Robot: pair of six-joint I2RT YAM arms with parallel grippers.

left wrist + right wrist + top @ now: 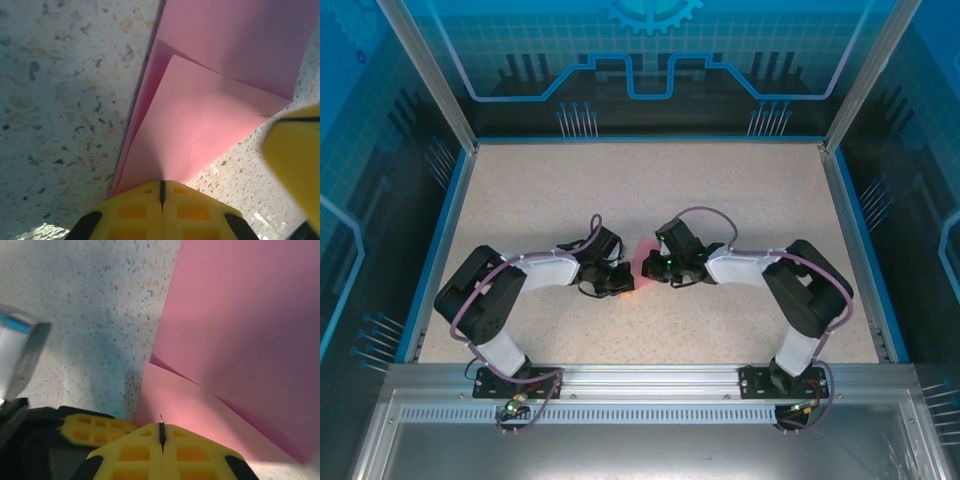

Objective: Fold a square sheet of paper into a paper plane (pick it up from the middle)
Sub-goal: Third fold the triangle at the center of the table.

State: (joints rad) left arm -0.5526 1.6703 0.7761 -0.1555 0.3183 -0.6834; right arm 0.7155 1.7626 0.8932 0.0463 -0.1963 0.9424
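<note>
The square sheet of paper (642, 254) is pink-red and lies on the speckled table between the two arms. It is partly folded, with one flap (200, 130) lying over the layer beneath (240, 40). My left gripper (162, 186) is shut, its yellow tips against the near edge of the flap. My right gripper (161, 429) is also shut, its tips at the folded flap, near its edge. From above, the left gripper (623, 283) and the right gripper (653, 268) meet at the sheet. Whether either one pinches the paper I cannot tell.
The speckled tabletop (650, 190) has blue rails and clear walls around it. A yellow finger of the right gripper (295, 160) stands close beside my left one. The left gripper's finger (95, 427) sits just left of my right jaws.
</note>
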